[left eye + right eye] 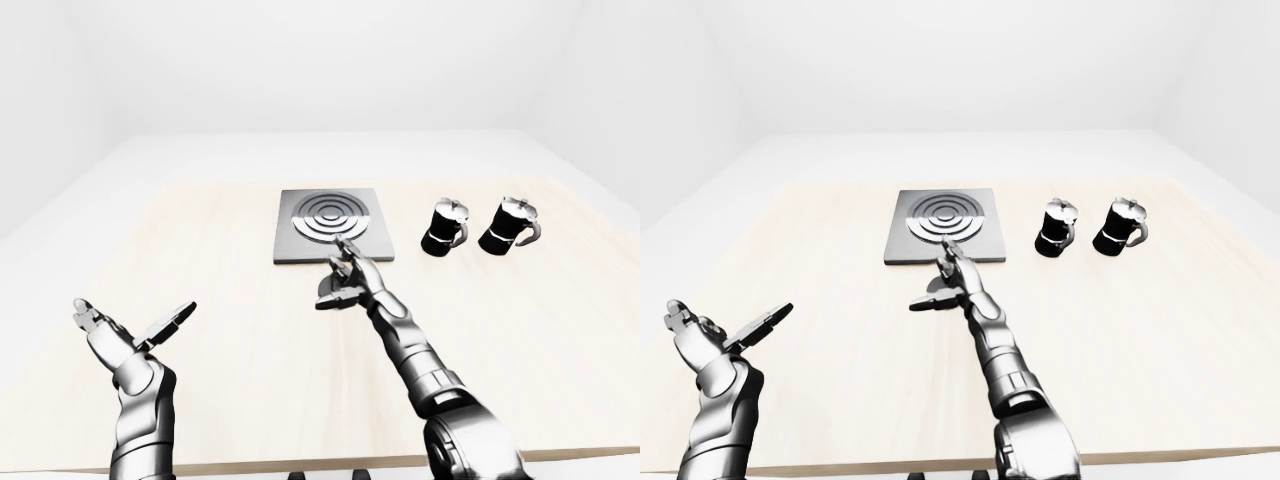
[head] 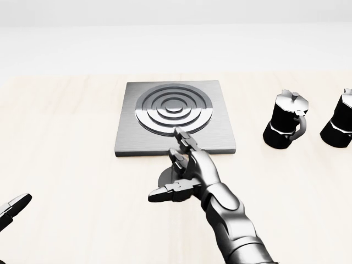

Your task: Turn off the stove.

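Glossy chrome-grey segmented arms, three-fingered right robot hand [image 2: 190,173], dark fingertips

Two moka pots [image 2: 286,127]; wooden table [image 2: 60,137]

No readable text anywhere.
Stove [image 2: 175,116], both moka pots [image 2: 286,127] and the tabletop [image 2: 66,143] carry no labels, brands or numbers.
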Available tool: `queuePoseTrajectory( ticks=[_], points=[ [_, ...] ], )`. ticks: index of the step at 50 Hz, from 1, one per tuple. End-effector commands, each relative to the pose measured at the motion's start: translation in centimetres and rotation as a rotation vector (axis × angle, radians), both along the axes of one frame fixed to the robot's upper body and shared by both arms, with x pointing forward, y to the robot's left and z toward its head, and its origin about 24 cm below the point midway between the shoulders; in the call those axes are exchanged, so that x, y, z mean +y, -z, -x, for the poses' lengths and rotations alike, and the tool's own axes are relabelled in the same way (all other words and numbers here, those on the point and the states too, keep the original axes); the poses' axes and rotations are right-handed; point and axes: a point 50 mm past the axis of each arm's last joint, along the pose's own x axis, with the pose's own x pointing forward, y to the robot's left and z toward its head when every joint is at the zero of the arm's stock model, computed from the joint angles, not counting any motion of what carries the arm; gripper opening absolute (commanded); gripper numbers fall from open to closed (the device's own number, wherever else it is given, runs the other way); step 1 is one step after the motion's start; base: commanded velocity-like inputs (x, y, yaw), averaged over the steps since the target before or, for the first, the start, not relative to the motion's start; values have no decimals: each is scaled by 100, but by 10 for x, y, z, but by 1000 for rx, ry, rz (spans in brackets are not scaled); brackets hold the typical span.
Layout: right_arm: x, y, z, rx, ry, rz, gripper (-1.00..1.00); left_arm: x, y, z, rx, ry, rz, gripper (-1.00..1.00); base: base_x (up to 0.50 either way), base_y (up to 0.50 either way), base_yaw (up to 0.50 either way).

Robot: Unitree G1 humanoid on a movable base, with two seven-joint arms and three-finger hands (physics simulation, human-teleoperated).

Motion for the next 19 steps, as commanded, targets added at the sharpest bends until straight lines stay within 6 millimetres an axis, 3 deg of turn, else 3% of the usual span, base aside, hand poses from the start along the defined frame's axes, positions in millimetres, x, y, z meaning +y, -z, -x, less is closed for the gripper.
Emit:
queuePoseTrajectory(
  ticks=[1,9,19],
  points=[
    [-53,-9,-24,29,145,127,100,0,-2,0,-10,0,1,100,0,0,0],
    [-62,-59,-37,-167,179,191,100,1,-1,0,-8,1,3,100,0,0,0],
    [-54,-127,-30,-430,154,267,100,1,-4,1,-18,1,-2,100,0,0,0]
  ],
)
